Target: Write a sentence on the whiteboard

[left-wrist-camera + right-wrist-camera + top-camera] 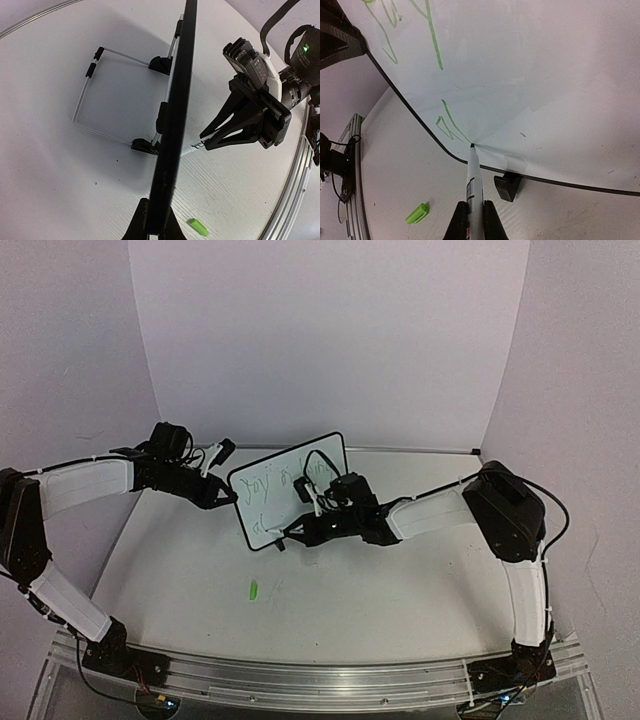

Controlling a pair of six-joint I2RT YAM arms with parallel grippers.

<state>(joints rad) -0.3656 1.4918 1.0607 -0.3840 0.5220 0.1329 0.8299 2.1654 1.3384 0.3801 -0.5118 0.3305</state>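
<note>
The left gripper (155,225), pressed together on the left edge of the whiteboard (270,510), braces it upright at mid-table so the right gripper (475,212), pinching the marker (474,170), can bear its tip against the lower line of the sentence (432,40).

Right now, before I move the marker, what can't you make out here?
- What the sentence says: too small in the top view, where the right gripper covers part of the whiteboard.
- Right wrist view: the top edge cuts off most of the writing.
- Left wrist view: the board is edge-on, its face hidden; the bottom edge cuts off the left gripper.
</note>
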